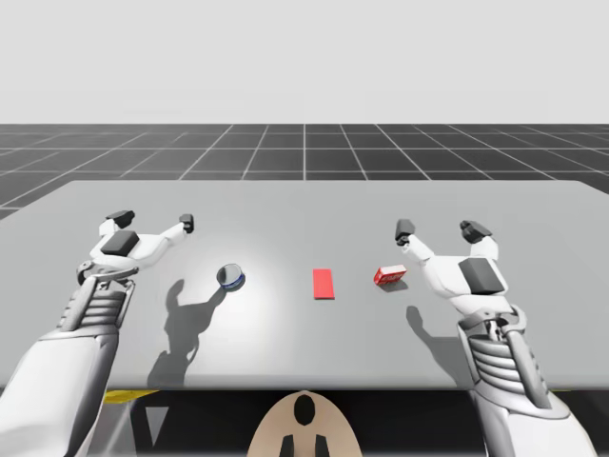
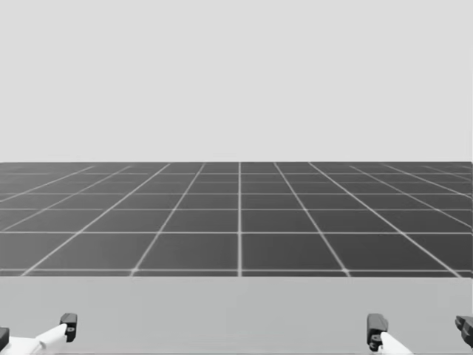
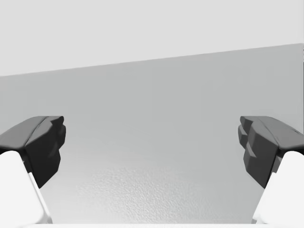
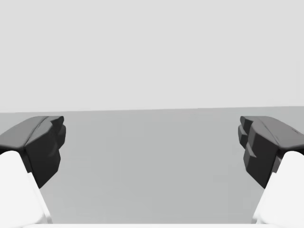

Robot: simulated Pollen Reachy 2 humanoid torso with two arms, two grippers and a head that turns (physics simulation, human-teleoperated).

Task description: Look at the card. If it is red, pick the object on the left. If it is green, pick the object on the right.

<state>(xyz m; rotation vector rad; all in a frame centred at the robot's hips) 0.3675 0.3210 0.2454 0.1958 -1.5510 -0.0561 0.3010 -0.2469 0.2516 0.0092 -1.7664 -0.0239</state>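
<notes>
A red card (image 1: 324, 283) lies flat at the middle of the grey table (image 1: 304, 205). Left of it stands a small blue and silver can (image 1: 230, 277), upright. Right of the card sits a small red and white box (image 1: 388, 276). My left gripper (image 1: 153, 222) hovers open, up and to the left of the can, with nothing between its fingers (image 3: 45, 145). On the other side my right gripper (image 1: 439, 229) is open too, just right of and beyond the box, and its fingers (image 4: 45, 145) frame bare table. Both grippers' tips (image 2: 68, 325) peek into the head view's lower edge.
The table's far edge (image 2: 236, 278) meets a dark gridded floor (image 2: 236, 222). Shadows of both arms fall on the tabletop near the front edge.
</notes>
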